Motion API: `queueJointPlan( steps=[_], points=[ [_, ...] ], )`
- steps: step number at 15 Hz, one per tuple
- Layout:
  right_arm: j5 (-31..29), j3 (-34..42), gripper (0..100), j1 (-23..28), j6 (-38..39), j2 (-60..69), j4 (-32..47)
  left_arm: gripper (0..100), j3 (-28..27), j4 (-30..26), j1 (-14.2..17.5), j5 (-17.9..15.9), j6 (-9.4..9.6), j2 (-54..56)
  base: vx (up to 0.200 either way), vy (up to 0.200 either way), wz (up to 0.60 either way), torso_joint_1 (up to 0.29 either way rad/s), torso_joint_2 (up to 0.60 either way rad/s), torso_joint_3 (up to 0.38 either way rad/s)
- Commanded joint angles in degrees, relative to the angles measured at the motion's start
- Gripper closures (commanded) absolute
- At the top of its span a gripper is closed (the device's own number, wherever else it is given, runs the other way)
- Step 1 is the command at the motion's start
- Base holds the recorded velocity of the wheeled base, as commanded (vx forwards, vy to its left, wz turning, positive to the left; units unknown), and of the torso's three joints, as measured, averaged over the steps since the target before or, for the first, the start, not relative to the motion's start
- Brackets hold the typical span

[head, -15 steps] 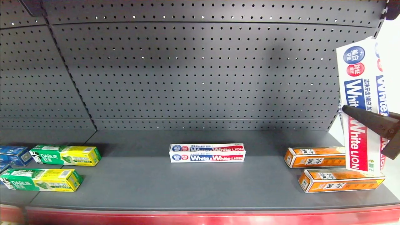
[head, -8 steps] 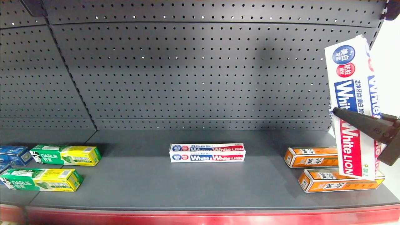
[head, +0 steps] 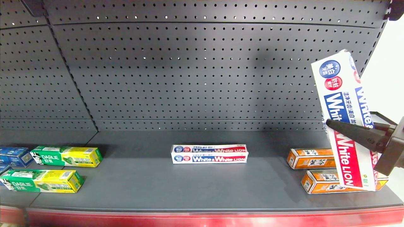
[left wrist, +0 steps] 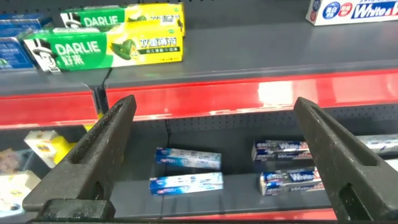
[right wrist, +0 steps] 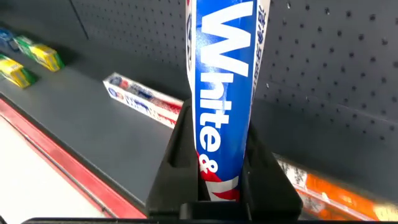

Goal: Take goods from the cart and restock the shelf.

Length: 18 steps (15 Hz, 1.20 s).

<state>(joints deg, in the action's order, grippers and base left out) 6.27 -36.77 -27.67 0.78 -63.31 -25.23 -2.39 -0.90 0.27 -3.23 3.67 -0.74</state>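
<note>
Leftward and lower than before, the white toothpaste box (head: 337, 91) tilts above the orange boxes (head: 311, 158) on the shelf (head: 202, 189), clamped in my right end effector (head: 350, 119); my left end effector (left wrist: 211, 124) gapes wide.

A dark grey pegboard (head: 202, 78) spans the back from 9 to 3 o'clock, with rows of small holes, a few of them letting light through. A slanted upright (head: 68, 67) at 10 o'clock splits it into two bays. Below lies the grey shelf (head: 142, 186), matte and evenly lit. Its glossy red lip (head: 202, 219) at 6 o'clock catches a pale glare. A white wall (head: 391, 56) shows at 2 o'clock. In the left wrist view a lower shelf (left wrist: 239, 196) sits beneath the red lip, dimmer.
</note>
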Motion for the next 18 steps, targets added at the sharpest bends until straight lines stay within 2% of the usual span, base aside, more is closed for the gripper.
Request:
queueJointPlan(
  steps=[1, 2, 3, 5, 6, 7, 8, 9, 10, 11, 12, 13, 14, 15, 16, 17, 18],
  points=[
    [-0.03, -2.26, 100, -0.36, 0.01, -2.79, -0.08, 0, -12.46, -0.86, -3.61, -4.06, 2.4, -17.19, 0.0, 0.0, 0.0, 0.0, 0.0, 0.0],
    [0.06, -2.43, 100, -0.36, 0.01, -3.4, -0.08, 0, -16.6, 0.02, -5.98, -4.42, 2.75, -22.11, 0.0, 0.0, 0.0, 0.0, 0.0, 0.0],
    [0.06, -2.26, 100, -0.63, -0.08, -4.37, -0.17, 0, -20.55, 0.46, -11.34, -4.5, 2.83, -28.52, 0.0, 0.0, 0.0, 0.0, 0.0, 0.0],
    [0.15, -2.61, 100, -0.89, -0.16, -5.34, -0.34, 0, -24.24, 1.87, -19.69, -4.33, 2.22, -33.97, 0.0, 0.0, 0.0, 0.0, 0.0, 0.0],
    [0.06, -3.75, 100, -2.3, -0.43, -5.78, -0.25, 0, -27.67, 4.33, -23.38, -4.68, -0.42, -40.92, 0.0, 0.0, 0.0, 0.0, 0.0, 0.0],
    [0.06, -4.28, 100, -2.56, -0.43, -6.3, -0.34, 0, -29.16, 7.23, -23.82, -7.4, -0.42, -45.66, 0.0, 0.0, 0.0, 0.0, 0.0, 0.0],
    [0.15, -4.72, 100, -2.56, -0.43, -6.39, -0.34, 0, -29.6, 10.22, -23.82, -11.62, -0.24, -48.04, 0.0, 0.0, 0.0, 0.0, 0.0, 0.0],
    [0.24, -5.16, 100, -2.65, -0.43, -6.48, -0.34, 0, -29.95, 12.06, -24.09, -13.12, 0.73, -50.23, 0.0, 0.0, 0.0, 0.0, 0.0, 0.0],
    [0.33, -5.6, 100, -2.65, -0.43, -6.48, -0.34, 0, -31.36, 12.86, -25.23, -13.03, 2.04, -54.45, 0.0, 0.0, 0.0, 0.0, 0.0, 0.0],
    [0.33, -5.86, 100, -2.56, -0.43, -6.39, -0.34, 0, -33.56, 12.59, -26.28, -12.24, 2.22, -57.62, 0.0, 0.0, 0.0, 0.0, 0.0, 0.0],
    [0.41, -5.95, 100, -2.47, -0.43, -6.39, -0.25, 0, -36.28, 12.5, -28.22, -9.87, 2.31, -60.6, 0.0, 0.0, 0.0, 0.0, 0.0, 0.0],
    [0.5, -6.04, 100, -2.39, -0.34, -6.39, -0.25, 0, -38.83, 12.42, -29.36, -9.69, 2.31, -63.42, 0.0, 0.0, 0.0, 0.0, 0.0, 0.0],
    [0.85, -5.95, 100, -2.3, -0.34, -6.39, -0.25, 0, -41.47, 12.33, -29.62, -9.69, 4.07, -67.37, 0.0, 0.0, 0.0, 0.0, 0.0, 0.0],
    [0.85, -5.95, 100, -2.3, -0.34, -6.39, -0.25, 0, -42.79, 12.42, -28.74, -10.22, 5.91, -70.45, 0.0, 0.0, 0.0, 0.0, 0.0, 0.0],
    [0.85, -5.95, 100, -2.39, -0.34, -6.39, -0.25, 0, -43.67, 12.94, -27.51, -11.71, 6.97, -73.26, 0.0, 0.0, 0.0, 0.0, 0.0, 0.0],
    [0.85, -5.86, 100, -2.39, -0.34, -6.22, -0.25, 0, -45.42, 13.21, -24.53, -16.98, 9.95, -77.04, 0.0, 0.0, 0.0, 0.0, 0.0, 0.0],
    [0.85, -5.77, 100, -2.3, -0.34, -6.04, -0.25, 0, -47.36, 13.12, -21.01, -20.94, 14.96, -80.29, 0.0, 0.0, 0.0, 0.0, 0.0, 0.0]
  ],
)
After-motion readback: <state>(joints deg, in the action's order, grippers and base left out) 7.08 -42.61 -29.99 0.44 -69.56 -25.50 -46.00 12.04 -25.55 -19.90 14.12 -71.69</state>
